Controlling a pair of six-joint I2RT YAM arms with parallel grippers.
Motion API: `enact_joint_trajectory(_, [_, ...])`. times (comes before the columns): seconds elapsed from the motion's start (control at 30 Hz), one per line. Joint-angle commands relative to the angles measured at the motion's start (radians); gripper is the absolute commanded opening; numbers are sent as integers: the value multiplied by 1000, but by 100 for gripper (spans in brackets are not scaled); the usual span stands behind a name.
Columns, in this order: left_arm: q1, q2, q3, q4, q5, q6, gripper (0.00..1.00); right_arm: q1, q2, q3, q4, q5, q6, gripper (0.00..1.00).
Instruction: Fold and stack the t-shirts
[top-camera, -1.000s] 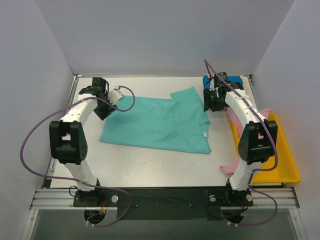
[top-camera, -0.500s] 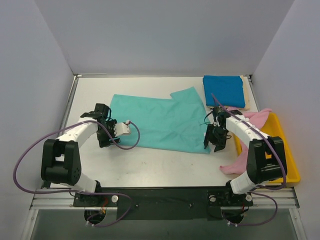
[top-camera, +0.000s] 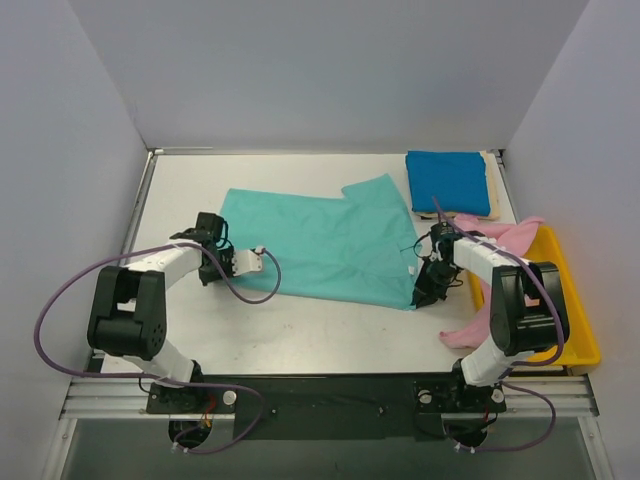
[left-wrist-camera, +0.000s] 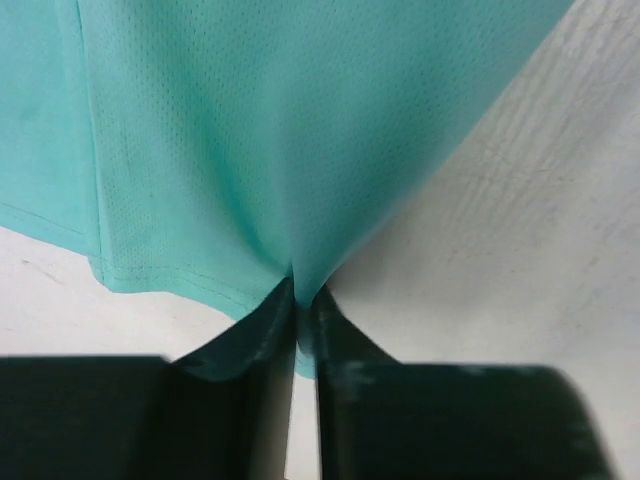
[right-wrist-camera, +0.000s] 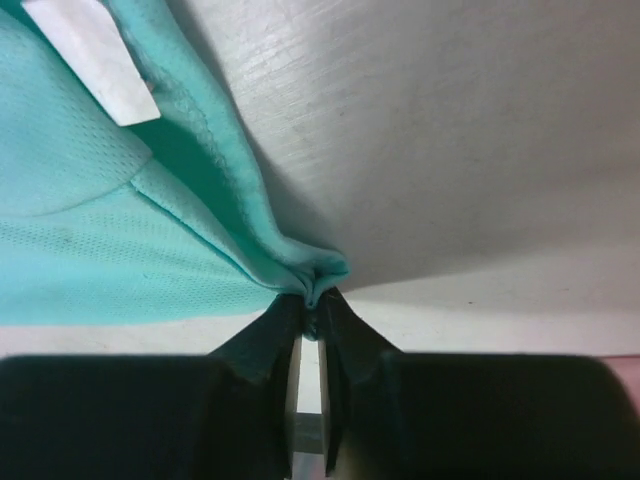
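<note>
Top view: teal-green shirt (top-camera: 320, 245) spread flat at middle of table (top-camera: 300, 335). Left gripper (top-camera: 218, 266) at its near-left corner, right gripper (top-camera: 420, 294) at near-right corner. Folded blue shirt (top-camera: 448, 182) far right, on cream shirt (top-camera: 491, 186). Pink shirt (top-camera: 500, 234) rumpled over yellow tray (top-camera: 577, 335).
Left wrist view: fingers (left-wrist-camera: 250, 340) pressed together, pinching teal hem.
Right wrist view: fingers (right-wrist-camera: 262, 340) nearly together, pinching bunched shirt edge.

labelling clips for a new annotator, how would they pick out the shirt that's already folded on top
Start at the white table and go to its far right corner, beyond the yellow tray. The deep blue t-shirt lies there as a neat rectangle on a cream t-shirt, unlike the spread teal t-shirt and rumpled pink t-shirt.
</note>
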Motion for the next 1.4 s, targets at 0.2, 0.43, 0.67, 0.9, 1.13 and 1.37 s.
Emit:
enact_joint_trajectory(0.2, [-31, -84, -7, -308, 12, -46, 0, -56, -112, -64, -96, -20, 31, 0])
enact_joint_trajectory(0.43, [-81, -203, -68, -528, 41, -100, 0, -54, -181, -102, -204, 1, 39, 0])
enact_joint_trajectory(0.67, [-95, -230, -69, -586, 23, -149, 35, -57, -252, -138, -241, 84, 33, 30])
enact_joint_trajectory(0.9, [-36, -148, 219, -714, 41, -221, 53, 56, -291, 165, -271, 176, -61, 78])
enact_joint_trajectory(1.13, [185, 196, 780, -708, 403, -557, 61, 125, 63, 809, -264, 103, -413, 73])
enact_joint_trajectory(1.37, [283, 367, 878, -499, 394, -762, 61, 127, 598, 1361, -279, 28, -520, 70])
